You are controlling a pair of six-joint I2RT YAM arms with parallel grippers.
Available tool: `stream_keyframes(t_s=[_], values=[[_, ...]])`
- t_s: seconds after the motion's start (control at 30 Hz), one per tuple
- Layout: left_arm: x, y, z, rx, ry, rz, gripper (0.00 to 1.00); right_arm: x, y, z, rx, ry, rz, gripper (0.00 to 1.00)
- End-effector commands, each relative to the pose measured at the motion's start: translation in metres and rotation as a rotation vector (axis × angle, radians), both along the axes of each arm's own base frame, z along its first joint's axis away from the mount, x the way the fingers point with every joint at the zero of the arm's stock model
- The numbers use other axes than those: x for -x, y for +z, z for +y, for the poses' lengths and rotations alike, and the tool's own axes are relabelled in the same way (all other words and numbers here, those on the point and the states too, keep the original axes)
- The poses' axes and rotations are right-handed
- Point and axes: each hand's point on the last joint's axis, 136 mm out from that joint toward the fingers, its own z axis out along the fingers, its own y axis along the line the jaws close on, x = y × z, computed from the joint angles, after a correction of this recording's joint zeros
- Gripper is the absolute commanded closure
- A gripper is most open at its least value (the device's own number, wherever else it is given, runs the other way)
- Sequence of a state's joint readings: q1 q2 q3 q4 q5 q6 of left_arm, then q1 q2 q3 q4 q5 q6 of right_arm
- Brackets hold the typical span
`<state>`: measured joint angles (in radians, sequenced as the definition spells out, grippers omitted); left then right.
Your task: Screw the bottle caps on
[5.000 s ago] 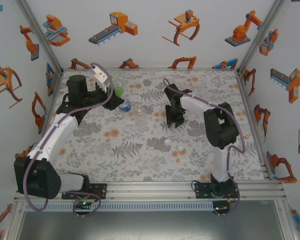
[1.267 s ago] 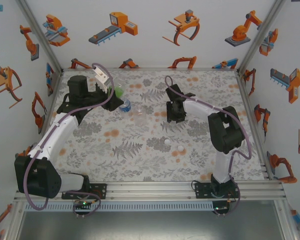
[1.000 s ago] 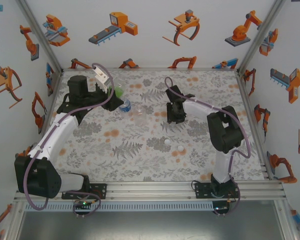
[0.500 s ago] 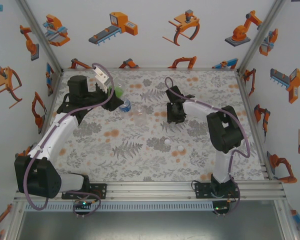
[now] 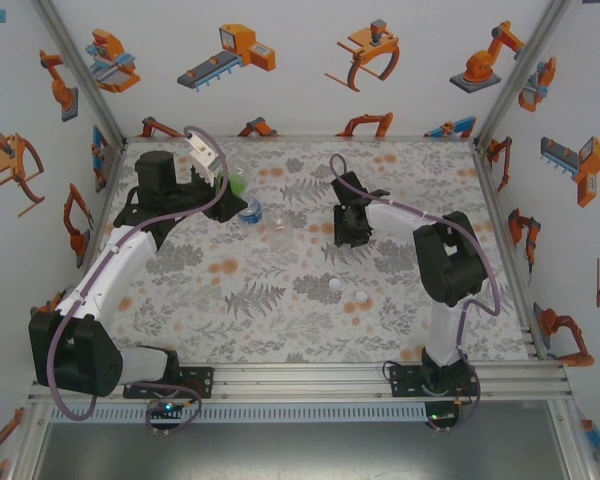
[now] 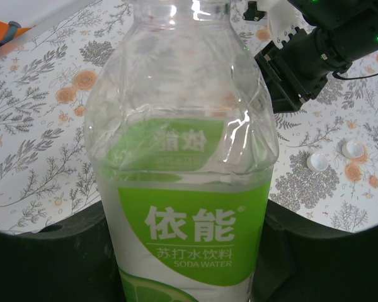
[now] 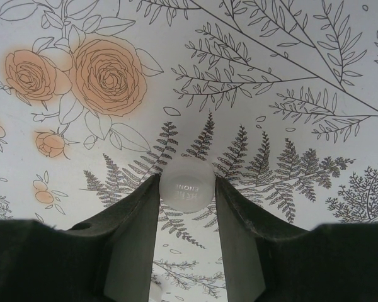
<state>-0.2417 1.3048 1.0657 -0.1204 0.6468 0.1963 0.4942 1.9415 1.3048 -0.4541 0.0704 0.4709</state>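
My left gripper (image 5: pixel 221 178) at the back left is shut on the green-labelled bottle (image 6: pixel 186 207), which stands upright with its neck (image 6: pixel 181 7) open. In the top view this bottle (image 5: pixel 238 184) sits beside the blue-label bottle (image 5: pixel 248 212) and the clear bottle (image 5: pixel 277 233). My right gripper (image 7: pixel 187 189) is part open around a small white bottle cap (image 7: pixel 187 182), not yet held, with the fingertips just above the floral table. That gripper (image 5: pixel 351 228) hovers right of the clear bottle. Two more white caps (image 5: pixel 334 285) (image 5: pixel 361 297) lie on the table nearer the front.
The floral table (image 5: pixel 230 310) is walled in on three sides by white panels and metal posts (image 5: pixel 500 200). In the left wrist view the right arm (image 6: pixel 315 53) shows beyond the bottle, and the two loose caps (image 6: pixel 317 162) (image 6: pixel 353 148) lie to the right.
Since five seconds ago my right gripper has turned and shifted slightly towards the back. Over the last second nothing has visibly moved.
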Motion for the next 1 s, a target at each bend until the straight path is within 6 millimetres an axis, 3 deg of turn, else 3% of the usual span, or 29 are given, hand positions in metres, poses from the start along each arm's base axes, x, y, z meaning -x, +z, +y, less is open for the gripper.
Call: stream_keyframes(t_s=[0.0, 0.67, 0.97], values=[[0.001, 0.019, -0.003, 0.013, -0.015, -0.048, 0.95, 0.002, -0.01, -0.008, 0.032, -0.02, 0.013, 0.6], [0.003, 0.021, -0.002, 0.009, -0.012, -0.057, 0.95, 0.001, -0.006, -0.008, 0.034, -0.014, 0.005, 0.58], [0.002, 0.018, -0.003, 0.004, -0.015, -0.056, 0.95, 0.0, 0.005, -0.008, 0.03, 0.005, -0.011, 0.66]])
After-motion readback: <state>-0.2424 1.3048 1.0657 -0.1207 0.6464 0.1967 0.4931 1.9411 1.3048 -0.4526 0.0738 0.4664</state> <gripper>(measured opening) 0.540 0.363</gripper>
